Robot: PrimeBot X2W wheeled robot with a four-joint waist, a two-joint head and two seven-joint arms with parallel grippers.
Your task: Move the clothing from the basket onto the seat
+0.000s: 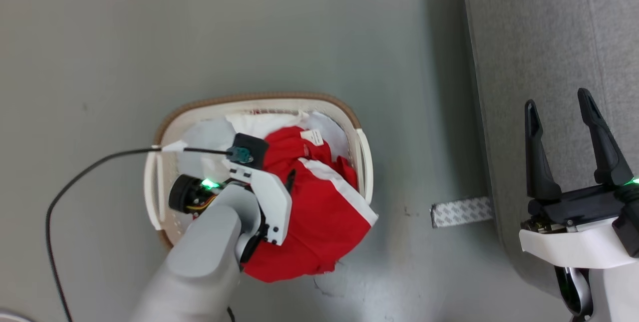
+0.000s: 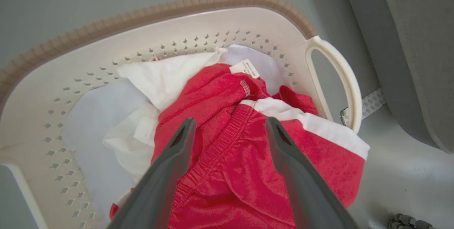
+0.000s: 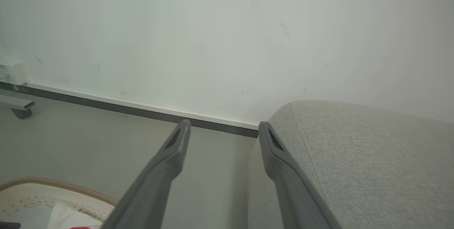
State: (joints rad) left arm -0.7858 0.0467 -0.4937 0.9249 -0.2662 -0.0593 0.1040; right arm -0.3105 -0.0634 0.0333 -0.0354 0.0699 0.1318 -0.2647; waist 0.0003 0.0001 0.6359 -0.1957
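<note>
Red top (image 1: 319,212) lies in basket (image 1: 259,97), one side spilling over basket rim toward seat (image 1: 549,37). Not moved yet: grab, lift, carry all left to do. Left claw (image 2: 230,124) above basket, spread wide over red fold, pinching nothing. Right claw (image 1: 557,100) spread too, empty, far from basket, by seat. Pale cloth (image 1: 209,135) in basket beside red top, could get grabbed too. Black wire (image 1: 100,162) crosses basket rim. Tape strip (image 1: 462,211) on floor between basket and seat.

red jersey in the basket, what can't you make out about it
Any print on the jersey: left wrist view, lost in crumpled folds.
Tag wording: left wrist view, too small.
Part of the jersey: head view, behind the left forearm.
Basket floor: head view, under jersey and white cloth.
</note>
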